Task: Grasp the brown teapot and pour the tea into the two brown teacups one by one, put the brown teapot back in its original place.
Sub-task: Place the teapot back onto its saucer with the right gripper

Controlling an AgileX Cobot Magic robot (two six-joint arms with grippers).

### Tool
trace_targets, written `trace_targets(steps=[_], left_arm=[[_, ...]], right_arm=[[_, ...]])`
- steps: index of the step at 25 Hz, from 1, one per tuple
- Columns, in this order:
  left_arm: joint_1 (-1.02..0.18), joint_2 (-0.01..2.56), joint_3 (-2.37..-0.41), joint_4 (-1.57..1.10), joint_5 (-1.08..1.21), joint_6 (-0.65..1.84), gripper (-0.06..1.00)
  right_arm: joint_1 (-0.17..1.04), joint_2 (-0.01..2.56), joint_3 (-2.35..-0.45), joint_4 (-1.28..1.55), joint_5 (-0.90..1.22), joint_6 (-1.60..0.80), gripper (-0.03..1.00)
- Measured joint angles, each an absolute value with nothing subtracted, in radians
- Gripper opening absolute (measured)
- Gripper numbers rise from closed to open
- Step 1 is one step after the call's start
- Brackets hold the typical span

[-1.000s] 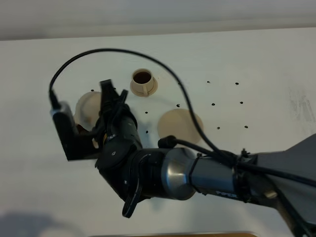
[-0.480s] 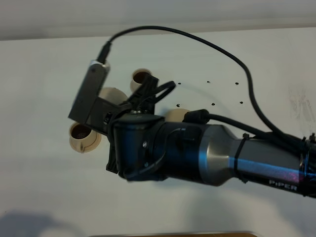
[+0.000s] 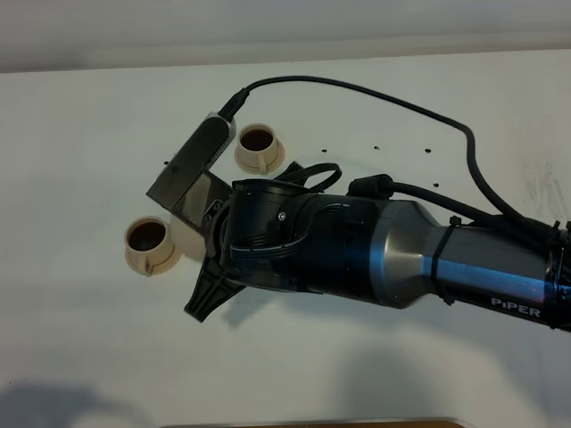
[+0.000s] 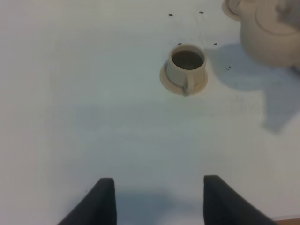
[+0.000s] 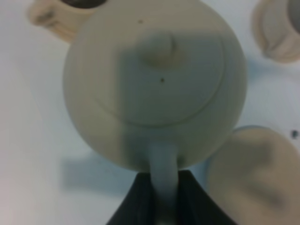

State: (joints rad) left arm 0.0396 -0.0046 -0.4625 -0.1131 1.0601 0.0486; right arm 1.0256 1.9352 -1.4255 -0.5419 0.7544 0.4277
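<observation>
The right gripper [image 5: 164, 187] pinches the teapot [image 5: 154, 84] by its loop handle, holding it upright above the counter [image 3: 80, 357], between the two cups and just beside the wide saucer [image 5: 253, 173]. In the high view the right arm hides the pot. The near cup [image 3: 149, 244] and the far cup [image 3: 259, 147] both hold dark tea on their small saucers. The left gripper [image 4: 157, 199] hangs spread over bare counter, well apart from the near cup.
</observation>
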Motion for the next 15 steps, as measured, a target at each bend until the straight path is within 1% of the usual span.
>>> trace_targets(steps=[6,15], left_arm=[[0.04,-0.005,-0.463,-0.113,1.06,0.048,0.49],[0.04,-0.005,-0.463,-0.113,1.06,0.048,0.49]], right_arm=[[1.022,1.947,-1.425,-0.492,0.701,0.408,0.09],[0.981,2.055,-1.425,-0.444,0.627,0.408,0.09]])
